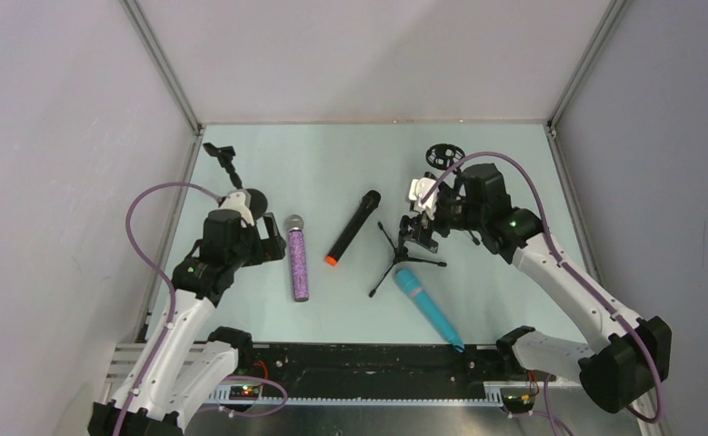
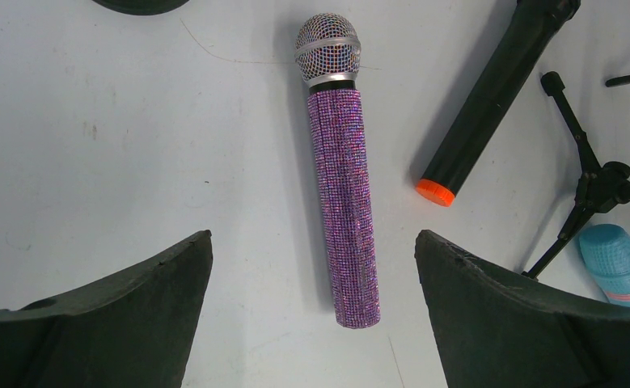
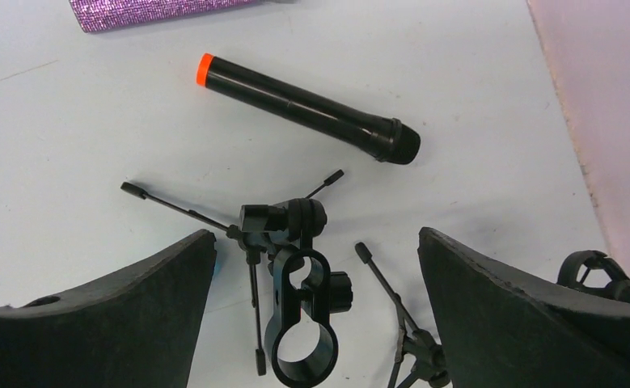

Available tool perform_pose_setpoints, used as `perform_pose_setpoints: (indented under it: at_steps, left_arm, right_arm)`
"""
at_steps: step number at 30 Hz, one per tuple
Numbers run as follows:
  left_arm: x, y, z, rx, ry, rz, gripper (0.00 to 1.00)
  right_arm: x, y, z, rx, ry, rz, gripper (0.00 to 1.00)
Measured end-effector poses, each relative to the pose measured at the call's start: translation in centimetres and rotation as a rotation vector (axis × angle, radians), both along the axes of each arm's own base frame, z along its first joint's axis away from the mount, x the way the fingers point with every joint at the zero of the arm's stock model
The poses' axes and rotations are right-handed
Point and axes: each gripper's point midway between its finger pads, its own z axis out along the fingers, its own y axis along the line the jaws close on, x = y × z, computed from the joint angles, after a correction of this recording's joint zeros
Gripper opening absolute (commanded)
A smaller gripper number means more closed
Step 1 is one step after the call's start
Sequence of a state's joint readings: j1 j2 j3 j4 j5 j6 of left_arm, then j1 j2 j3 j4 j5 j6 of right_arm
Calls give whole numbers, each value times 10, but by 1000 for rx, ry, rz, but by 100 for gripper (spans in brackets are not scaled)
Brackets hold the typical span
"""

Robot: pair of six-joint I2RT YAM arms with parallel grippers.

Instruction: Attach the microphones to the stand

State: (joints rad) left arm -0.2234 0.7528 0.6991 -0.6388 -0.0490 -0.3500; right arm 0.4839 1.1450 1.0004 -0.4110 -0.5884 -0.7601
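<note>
The purple glitter microphone (image 1: pixel 298 263) lies on the table left of centre, silver mesh head pointing away. My left gripper (image 1: pixel 273 243) is open just left of it; in the left wrist view (image 2: pixel 313 267) the mic's body (image 2: pixel 344 194) runs between the wide-open jaws, untouched. The black microphone (image 1: pixel 353 227) with orange end (image 2: pixel 435 191) lies at the centre. The turquoise microphone (image 1: pixel 427 307) lies near the front. A small black tripod stand (image 1: pixel 409 250) stands between them. My right gripper (image 1: pixel 420 216) hovers open over it; its ring clip (image 3: pixel 303 323) sits between the jaws (image 3: pixel 315 267), untouched.
A second small tripod (image 3: pixel 412 343) shows beside the first in the right wrist view. A round-base gooseneck stand (image 1: pixel 227 163) stands at back left. A black ring holder (image 1: pixel 443 154) stands at back right. Walls enclose the table on three sides.
</note>
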Motion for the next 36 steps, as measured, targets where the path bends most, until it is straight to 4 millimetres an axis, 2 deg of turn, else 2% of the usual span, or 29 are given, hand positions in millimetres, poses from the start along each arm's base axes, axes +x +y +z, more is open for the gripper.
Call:
perform_pose_setpoints:
  at_steps: [6, 16, 23, 30, 36]
  left_arm:
    - [0, 0, 0, 0, 0, 0, 98]
    - [0, 0, 0, 0, 0, 0, 98]
    - [0, 0, 0, 0, 2, 0, 98]
    - [0, 0, -3, 3, 13, 0, 98]
    - [1, 0, -5, 4, 21, 0, 98]
  right_arm:
    - [-6, 1, 16, 34, -36, 10, 100]
    - [-25, 4, 60, 159, -131, 47, 99]
    - [-39, -1, 83, 245, -205, 40, 100]
    - [-46, -8, 93, 301, -210, -6, 99]
    - [-35, -20, 89, 349, -122, -169, 99]
